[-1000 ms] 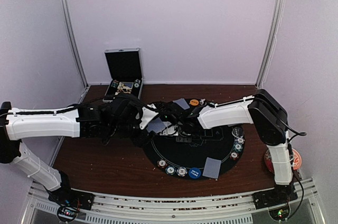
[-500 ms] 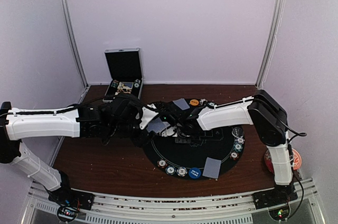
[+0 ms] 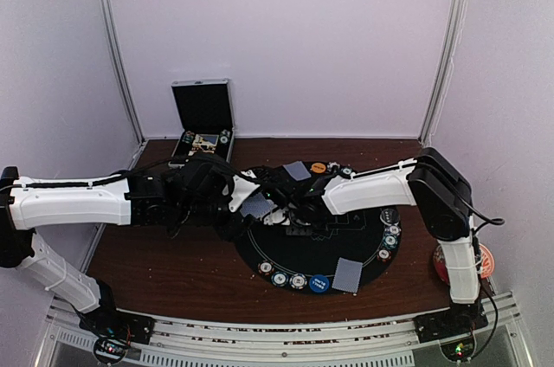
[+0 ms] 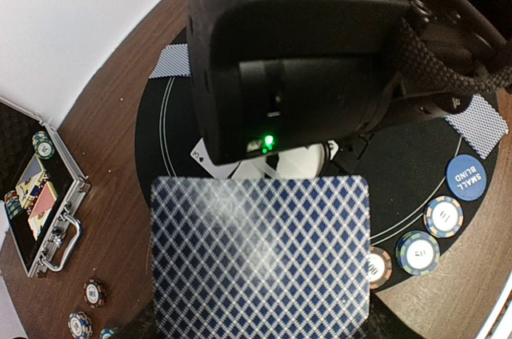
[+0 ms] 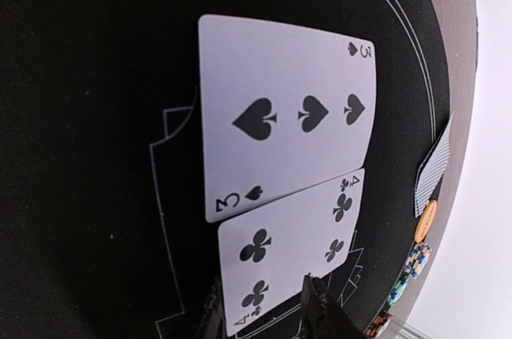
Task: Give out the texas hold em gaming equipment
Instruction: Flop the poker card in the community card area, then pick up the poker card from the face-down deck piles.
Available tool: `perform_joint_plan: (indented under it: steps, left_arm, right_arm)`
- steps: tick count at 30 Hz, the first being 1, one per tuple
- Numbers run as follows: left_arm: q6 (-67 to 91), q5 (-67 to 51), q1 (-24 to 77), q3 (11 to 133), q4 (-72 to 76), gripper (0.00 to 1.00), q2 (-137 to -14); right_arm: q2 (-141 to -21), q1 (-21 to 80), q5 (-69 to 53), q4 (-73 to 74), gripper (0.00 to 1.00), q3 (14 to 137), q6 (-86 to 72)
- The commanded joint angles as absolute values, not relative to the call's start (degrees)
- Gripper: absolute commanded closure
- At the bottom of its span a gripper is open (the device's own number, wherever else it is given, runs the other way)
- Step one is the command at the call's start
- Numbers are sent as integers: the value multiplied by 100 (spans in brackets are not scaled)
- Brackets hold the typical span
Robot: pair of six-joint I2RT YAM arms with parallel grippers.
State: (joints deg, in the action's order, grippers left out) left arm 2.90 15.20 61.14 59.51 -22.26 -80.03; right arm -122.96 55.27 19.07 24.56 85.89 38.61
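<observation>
top external | right claw (image 3: 284, 209) edged left | left claw (image 3: 245, 209) still gripping card (image 4: 260, 255)

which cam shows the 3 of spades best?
Right wrist. The 3 of spades lies face up on the black mat, whole face readable, next to the 4 of clubs. Left wrist: only white card slivers show between the right arm and the held blue-backed card. Top external: arms hide it.
</observation>
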Motion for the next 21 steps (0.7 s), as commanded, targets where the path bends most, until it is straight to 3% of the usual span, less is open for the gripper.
perform_joint_plan:
  steps: [1,11,18,21]
  left_arm:
    - [311,1490,6135,5925,-1945,35,-7884]
    - [315,1498,6135,5922,-1943,35,-7851]
    - [311,1462,6135,5917,-1940,35,-7818]
    - [313,1457,6135,5916,-1925,35,-7797]
  right_arm:
    - [-12101,5636,1713,2945,65,8604,3784]
    - [-11794,5648,1309,3649,37,8984,3494]
    - [-11297,5579,1605,3988,1,8989,3479]
    - [-11148,5415,1734,4031,0,9027,3393]
